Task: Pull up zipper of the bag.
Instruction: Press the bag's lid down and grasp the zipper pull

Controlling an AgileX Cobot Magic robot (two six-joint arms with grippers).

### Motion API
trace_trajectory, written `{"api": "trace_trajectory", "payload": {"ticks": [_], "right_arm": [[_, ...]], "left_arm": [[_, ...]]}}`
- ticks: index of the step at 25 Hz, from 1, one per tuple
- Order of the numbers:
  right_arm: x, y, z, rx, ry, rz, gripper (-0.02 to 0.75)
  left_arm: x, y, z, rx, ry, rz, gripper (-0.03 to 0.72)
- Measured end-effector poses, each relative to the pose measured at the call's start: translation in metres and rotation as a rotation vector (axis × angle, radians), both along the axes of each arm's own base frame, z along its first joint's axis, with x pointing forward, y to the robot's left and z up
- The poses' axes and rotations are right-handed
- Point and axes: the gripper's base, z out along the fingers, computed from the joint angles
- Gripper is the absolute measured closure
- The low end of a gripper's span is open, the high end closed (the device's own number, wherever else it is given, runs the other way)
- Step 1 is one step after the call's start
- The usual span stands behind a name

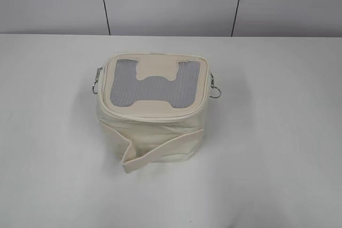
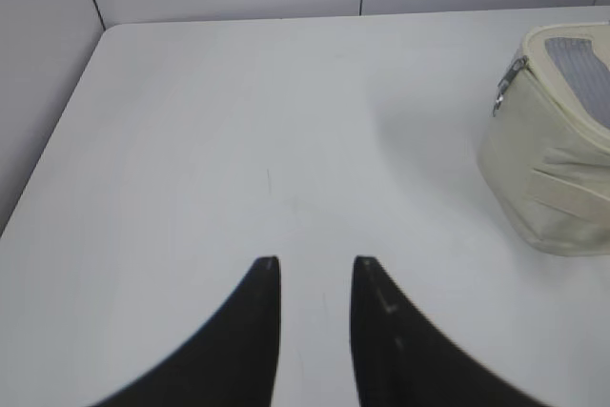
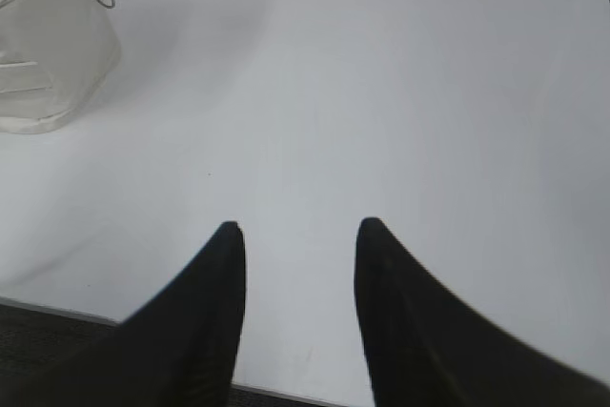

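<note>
My left hand [image 2: 315, 278] hangs over bare white surface [image 2: 238, 140], fingers parted with a narrow gap and nothing between them. My right hand [image 3: 297, 240] sits near the front edge of the same surface, fingers spread wider, likewise holding nothing. Neither hand touches the bag [image 1: 151, 108]; neither appears in the exterior view. From the left wrist the bag lies well apart, up and to the right; from the right wrist it lies well apart at the upper left corner. The bag stands upright near the middle of the surface, mesh lid panel [image 1: 152, 83] facing up, cream strap [image 1: 160, 150] folded across its near side. The zipper [image 1: 152, 115] runs around the lid edge. A silver ring pull [image 1: 215, 91] hangs at the bag's right end, another metal fitting [image 1: 96, 82] at its left end.
</note>
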Motion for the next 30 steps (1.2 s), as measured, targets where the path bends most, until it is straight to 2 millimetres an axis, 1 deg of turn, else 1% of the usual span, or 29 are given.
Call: {"api": "trace_trajectory", "payload": {"ticks": [25,26,28,30], "right_arm": [[0.000,0.001,0.000,0.006,0.001,0.004,0.423],[0.000,0.002,0.001,0.021,-0.001,0.014,0.423],[0.002,0.007,0.009,0.062,-0.017,0.048,0.423],[0.013,0.014,0.024,0.095,-0.038,0.106,0.423]], "left_arm": [[0.000,0.000,0.000,0.000,0.000,0.000,0.494],[0.000,0.000,0.000,0.000,0.000,0.000,0.494],[0.000,0.000,0.000,0.000,0.000,0.000,0.495],[0.000,0.000,0.000,0.000,0.000,0.000,0.494]]}}
